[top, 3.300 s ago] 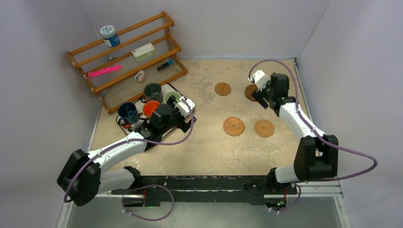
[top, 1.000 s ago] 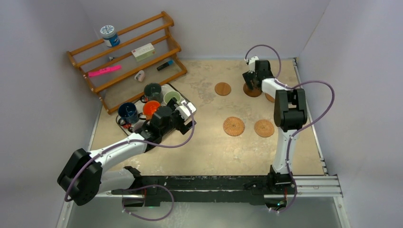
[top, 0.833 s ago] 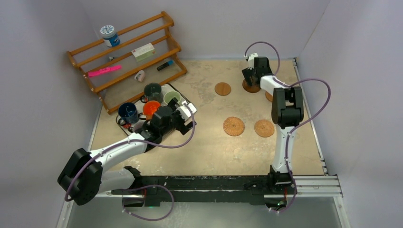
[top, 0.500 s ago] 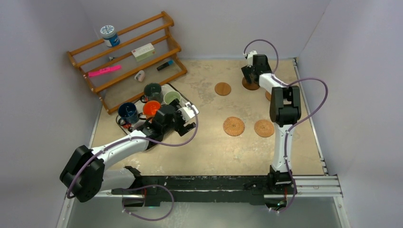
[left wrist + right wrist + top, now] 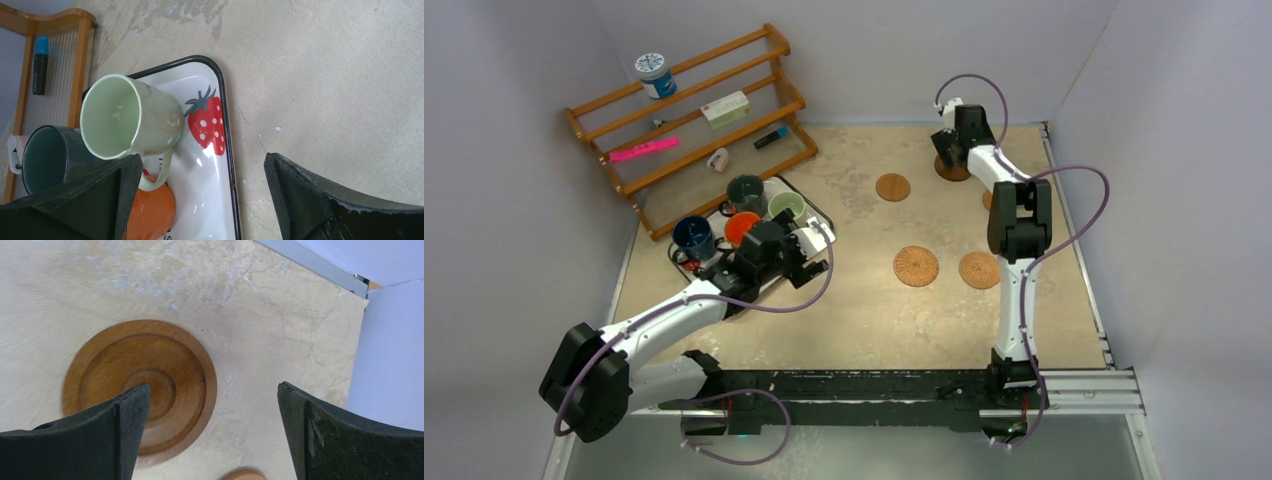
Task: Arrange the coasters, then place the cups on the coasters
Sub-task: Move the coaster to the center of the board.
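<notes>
Both open wide, empty: left end effector (image 5: pixel 200 167) beside cup (image 5: pixel 130 117), right (image 5: pixel 214 387) above coaster (image 5: pixel 150 357).

No words or numbers can be read anywhere. Between the left jaws, the strawberry-print tray (image 5: pixel 197 85) carries a few dark printed letters, mostly hidden by the pale green cup (image 5: pixel 130 117) and too cut off to make out. A small white box (image 5: pixel 725 109) on the wooden rack (image 5: pixel 686 130) bears a red mark, too small to read.
</notes>
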`<control>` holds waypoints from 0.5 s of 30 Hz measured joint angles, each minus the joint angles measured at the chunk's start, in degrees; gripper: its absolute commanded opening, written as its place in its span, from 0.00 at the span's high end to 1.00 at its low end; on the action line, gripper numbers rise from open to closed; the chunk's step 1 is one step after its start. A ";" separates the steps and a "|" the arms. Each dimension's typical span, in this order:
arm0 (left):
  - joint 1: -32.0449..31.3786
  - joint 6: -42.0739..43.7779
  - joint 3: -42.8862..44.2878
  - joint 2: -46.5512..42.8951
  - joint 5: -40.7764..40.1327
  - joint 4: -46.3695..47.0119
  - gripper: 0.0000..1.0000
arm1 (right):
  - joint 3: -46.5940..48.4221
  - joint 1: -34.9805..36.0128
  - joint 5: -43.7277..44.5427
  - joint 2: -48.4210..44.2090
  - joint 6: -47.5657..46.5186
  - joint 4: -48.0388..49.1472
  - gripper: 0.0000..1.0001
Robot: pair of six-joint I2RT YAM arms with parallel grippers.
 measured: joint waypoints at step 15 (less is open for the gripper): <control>0.17 1.27 -1.53 2.27 -1.73 0.46 0.00 | -1.86 14.25 -12.17 -13.42 4.26 -5.40 0.01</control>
